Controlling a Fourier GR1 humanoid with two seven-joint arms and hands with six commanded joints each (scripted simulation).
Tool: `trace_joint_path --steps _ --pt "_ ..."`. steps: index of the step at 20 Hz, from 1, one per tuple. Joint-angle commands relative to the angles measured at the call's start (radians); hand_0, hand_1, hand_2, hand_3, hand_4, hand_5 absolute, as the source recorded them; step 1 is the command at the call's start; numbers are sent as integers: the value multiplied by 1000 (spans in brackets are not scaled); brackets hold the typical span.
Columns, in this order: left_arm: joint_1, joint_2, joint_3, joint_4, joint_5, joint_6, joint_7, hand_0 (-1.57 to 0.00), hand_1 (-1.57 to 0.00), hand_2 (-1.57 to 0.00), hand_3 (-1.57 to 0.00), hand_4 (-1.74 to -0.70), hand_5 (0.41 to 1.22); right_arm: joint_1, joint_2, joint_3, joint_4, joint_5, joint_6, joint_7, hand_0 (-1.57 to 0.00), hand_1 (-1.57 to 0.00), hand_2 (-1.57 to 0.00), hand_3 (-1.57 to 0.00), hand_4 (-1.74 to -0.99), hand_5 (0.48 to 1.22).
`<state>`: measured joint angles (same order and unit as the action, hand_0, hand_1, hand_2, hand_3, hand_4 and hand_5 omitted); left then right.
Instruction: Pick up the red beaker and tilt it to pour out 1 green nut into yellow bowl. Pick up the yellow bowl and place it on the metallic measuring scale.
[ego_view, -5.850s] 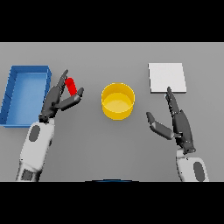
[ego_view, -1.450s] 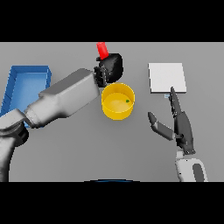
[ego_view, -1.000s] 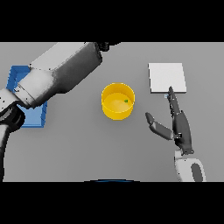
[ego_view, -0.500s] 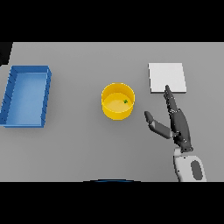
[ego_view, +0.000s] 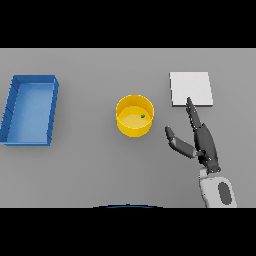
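The yellow bowl (ego_view: 134, 116) stands upright near the middle of the table, with one small green nut (ego_view: 142, 116) lying inside it. The metallic measuring scale (ego_view: 190, 88), a flat pale square, lies to the bowl's far right. My right hand (ego_view: 202, 141) is open, with straight fingers and the thumb spread, a short way right of the bowl and just in front of the scale, touching neither. The red beaker and my left hand show nowhere in the head view.
A blue tray (ego_view: 11, 112) with raised walls sits at the far left of the table; nothing shows inside it.
My left arm carried the red beaker up over the bowl, then swung away left and out of view. A green nut now lies in the bowl. The right hand edged slightly toward the bowl.
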<state>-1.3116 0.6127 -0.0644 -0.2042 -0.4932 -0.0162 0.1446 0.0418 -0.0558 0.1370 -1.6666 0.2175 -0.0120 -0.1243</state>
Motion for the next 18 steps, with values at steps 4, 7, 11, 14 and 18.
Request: trace_joint_path --steps 4,7,11,14,18 --pt "162 -5 72 -83 114 57 60 -1571 -1571 -1571 -1569 -1741 1221 1 -1 0 12 -2 3 -9 1 1 1 1 -1127 664" --pt "337 -33 87 -231 184 95 77 -1571 -1571 -1571 -1570 -1741 1221 3 -8 -2 17 5 -1 -26 1 1 1 1 -1151 676" --pt "551 -66 81 -487 249 116 163 -1571 -1571 -1571 -1571 -1741 1151 -1 -23 -11 15 2 3 -24 1 1 1 1 -1174 676" --pt "656 -77 74 -645 279 132 250 -1571 -1571 -1571 -1571 -1741 984 10 -16 -5 0 -5 8 -29 1 1 1 1 -1161 671" --pt "741 -65 54 -808 312 69 317 -1469 -1344 -1276 -1318 -1369 774 14 -11 -6 0 -7 5 -18 1 1 1 1 -1153 670"
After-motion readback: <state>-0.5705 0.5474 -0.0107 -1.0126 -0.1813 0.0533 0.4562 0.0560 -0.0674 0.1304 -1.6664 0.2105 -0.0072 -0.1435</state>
